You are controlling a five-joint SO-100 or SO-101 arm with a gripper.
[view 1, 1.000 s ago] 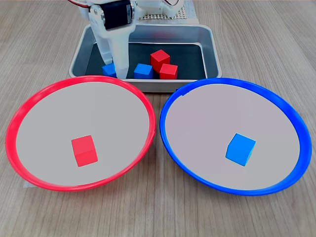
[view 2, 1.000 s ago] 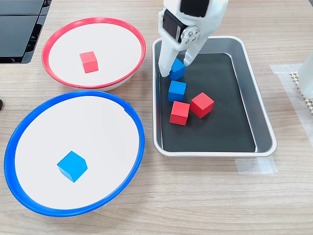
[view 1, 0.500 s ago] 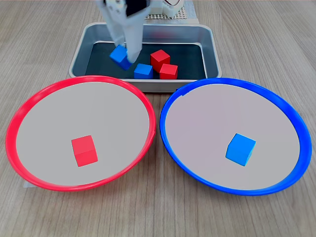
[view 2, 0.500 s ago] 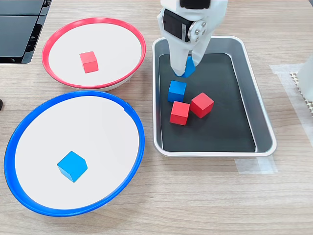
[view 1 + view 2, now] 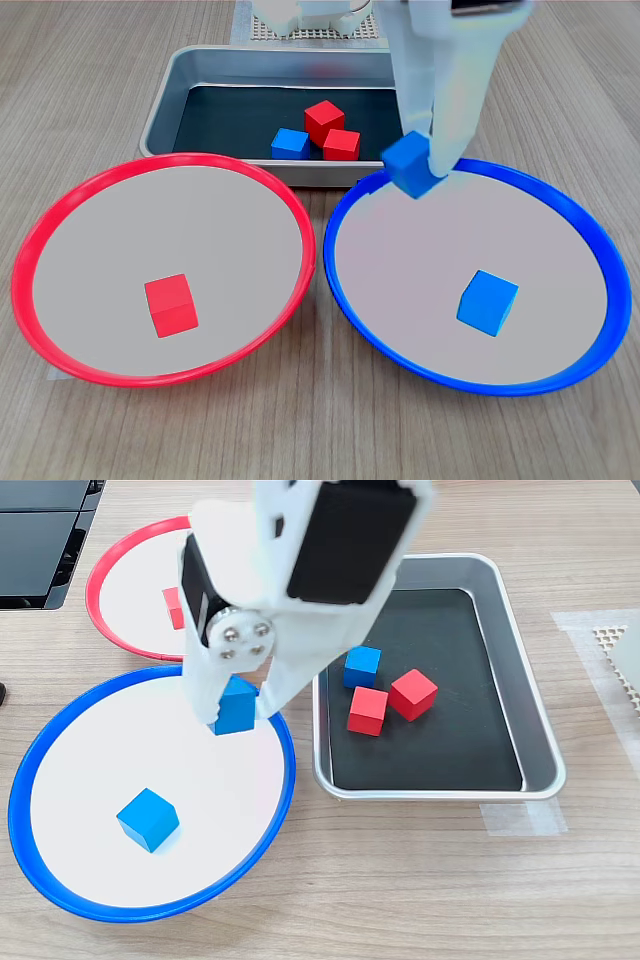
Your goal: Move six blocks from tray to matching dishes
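My white gripper (image 5: 418, 168) (image 5: 235, 708) is shut on a blue block (image 5: 409, 166) (image 5: 236, 706) and holds it in the air over the near-tray edge of the blue-rimmed dish (image 5: 572, 205) (image 5: 60, 740). A second blue block (image 5: 487, 302) (image 5: 148, 819) lies inside that dish. The red-rimmed dish (image 5: 60, 215) (image 5: 140, 530) holds one red block (image 5: 170, 305), half hidden by the arm in the second exterior view. In the silver tray (image 5: 165, 95) (image 5: 525, 710) remain one blue block (image 5: 290, 144) (image 5: 362, 667) and two red blocks (image 5: 324, 120) (image 5: 342, 146) (image 5: 413, 694) (image 5: 368, 711).
The arm's white body and black motor cover much of the red dish and the tray's far corner in the second exterior view. A black object (image 5: 40, 540) sits at the second exterior view's top left. Tape (image 5: 520, 818) lies by the tray.
The gripper has lifted the blue block out of the tray and carried it over the blue dish's rim. The other blocks have stayed put.
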